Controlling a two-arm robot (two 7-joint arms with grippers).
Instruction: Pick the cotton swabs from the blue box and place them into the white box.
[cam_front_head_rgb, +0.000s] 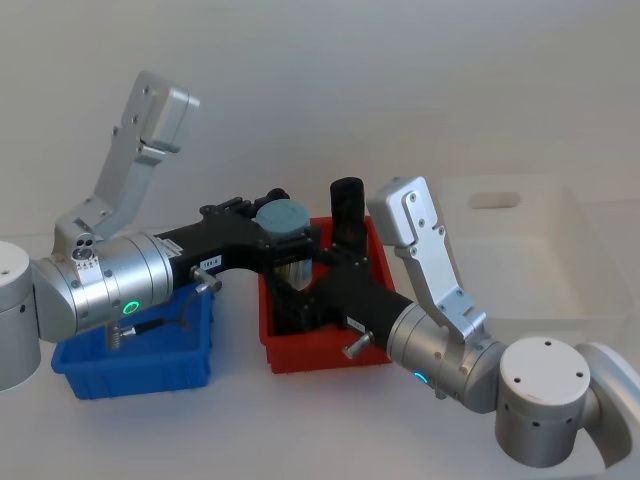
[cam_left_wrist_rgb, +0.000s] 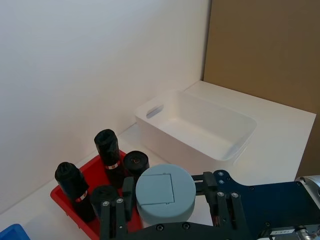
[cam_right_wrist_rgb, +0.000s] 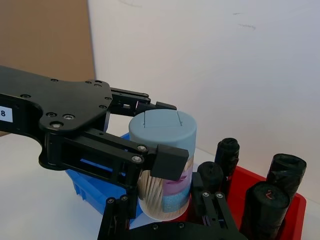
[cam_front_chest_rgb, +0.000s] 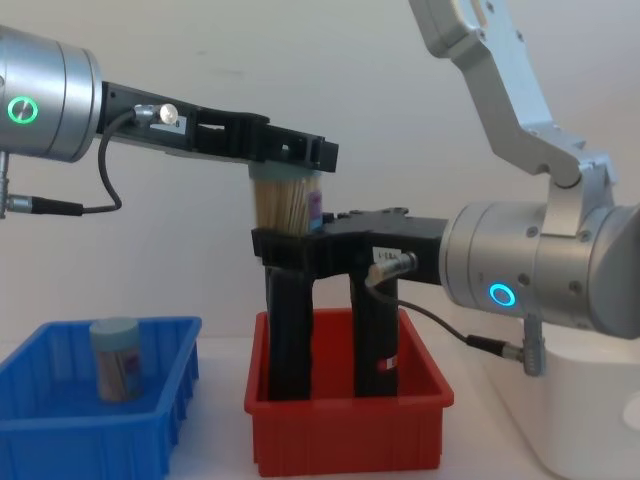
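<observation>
A cotton swab tub (cam_front_chest_rgb: 288, 205) with a pale blue lid (cam_front_head_rgb: 283, 218) hangs in the air over the red bin. My left gripper (cam_front_chest_rgb: 290, 150) is opening around its upper part, seen from behind in the left wrist view (cam_left_wrist_rgb: 165, 200). My right gripper (cam_front_chest_rgb: 285, 248) reaches in from the right and sits around the tub's base (cam_right_wrist_rgb: 162, 210). A second tub (cam_front_chest_rgb: 115, 358) stands in the blue box (cam_front_chest_rgb: 60, 430), down to the left. The white box (cam_front_head_rgb: 560, 290) lies open at the right, past my right arm.
A red bin (cam_front_chest_rgb: 350, 430) directly under the held tub holds several tall black upright objects (cam_front_chest_rgb: 375, 340). It stands between the blue box and the white box. My right arm's elbow (cam_front_head_rgb: 440, 260) rises between the red bin and the white box.
</observation>
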